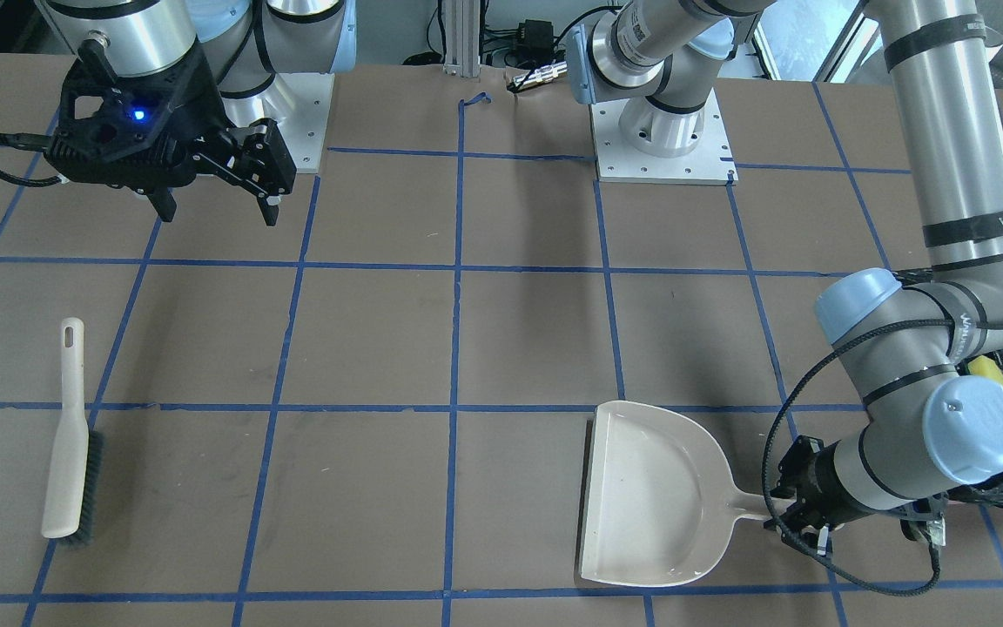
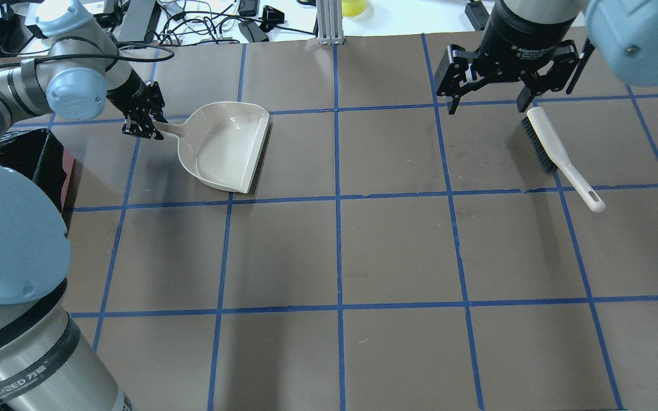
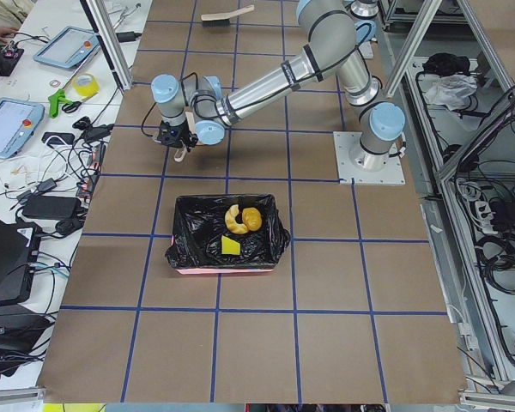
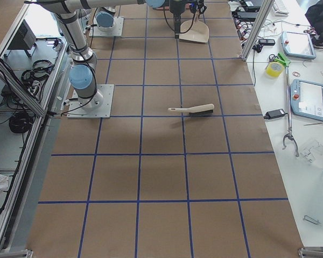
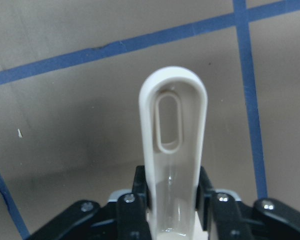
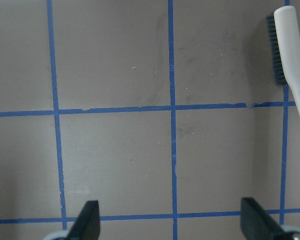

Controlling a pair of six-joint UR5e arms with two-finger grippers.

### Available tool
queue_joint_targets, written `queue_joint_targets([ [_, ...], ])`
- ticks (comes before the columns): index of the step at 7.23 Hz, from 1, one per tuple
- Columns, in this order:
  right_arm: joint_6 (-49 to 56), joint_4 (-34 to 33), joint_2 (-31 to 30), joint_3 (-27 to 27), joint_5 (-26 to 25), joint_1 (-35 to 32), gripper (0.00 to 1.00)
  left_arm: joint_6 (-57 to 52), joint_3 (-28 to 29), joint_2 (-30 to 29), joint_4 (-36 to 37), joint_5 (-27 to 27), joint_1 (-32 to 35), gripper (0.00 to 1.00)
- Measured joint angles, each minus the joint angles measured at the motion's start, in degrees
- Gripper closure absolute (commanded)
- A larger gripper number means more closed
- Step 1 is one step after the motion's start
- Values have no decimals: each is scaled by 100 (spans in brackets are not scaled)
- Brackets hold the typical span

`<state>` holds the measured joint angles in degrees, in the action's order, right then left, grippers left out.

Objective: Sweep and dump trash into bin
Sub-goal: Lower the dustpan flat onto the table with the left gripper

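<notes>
The beige dustpan [image 1: 649, 496] lies empty on the table, also in the overhead view [image 2: 226, 145]. My left gripper [image 1: 802, 518] [image 2: 143, 123] is shut on its handle [image 5: 173, 150]. The bin [image 3: 223, 269], pink-sided with a black bag, sits beside the left arm [image 2: 32, 160]. Inside it lie the potato-like lump [image 3: 252, 219], the pale crescent slice [image 3: 233, 221] and the sponge chunk [image 3: 231, 245]. My right gripper [image 1: 218, 209] [image 2: 488, 105] [image 6: 171, 222] is open and empty, above the table and apart from the brush.
A beige hand brush [image 1: 70, 444] [image 2: 557, 154] [image 6: 290, 55] lies flat on the table near the right gripper. Blue tape lines grid the brown table. Cables and tools sit beyond the far table edge [image 2: 203, 23].
</notes>
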<state>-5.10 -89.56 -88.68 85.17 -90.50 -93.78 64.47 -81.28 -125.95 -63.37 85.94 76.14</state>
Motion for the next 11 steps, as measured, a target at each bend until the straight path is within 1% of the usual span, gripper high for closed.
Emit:
queue_joint_targets([
  [2, 0, 6, 0, 0, 0, 0, 0, 202, 24, 17, 0, 0, -2, 100],
  [3, 0, 10, 0, 0, -2, 0, 0, 274, 34, 45, 0, 11, -2, 87],
  [4, -2, 14, 0, 0, 0, 0, 0, 304, 28, 66, 0, 16, -3, 83],
  [6, -8, 17, -2, 0, 1, 0, 0, 326, -13, 102, 0, 11, -3, 82],
  [7, -8, 18, -5, 0, 2, 0, 0, 318, -62, 119, 2, 6, -3, 78],
  [8, -9, 18, -5, 0, 2, 0, 0, 300, -134, 139, 6, 4, -3, 24],
  [9, -9, 20, -4, 0, 2, 0, 0, 284, -192, 156, 8, 0, -3, 12],
  [11, -9, 31, -4, 0, -2, 0, 0, 252, -231, 175, 11, -4, -3, 7],
])
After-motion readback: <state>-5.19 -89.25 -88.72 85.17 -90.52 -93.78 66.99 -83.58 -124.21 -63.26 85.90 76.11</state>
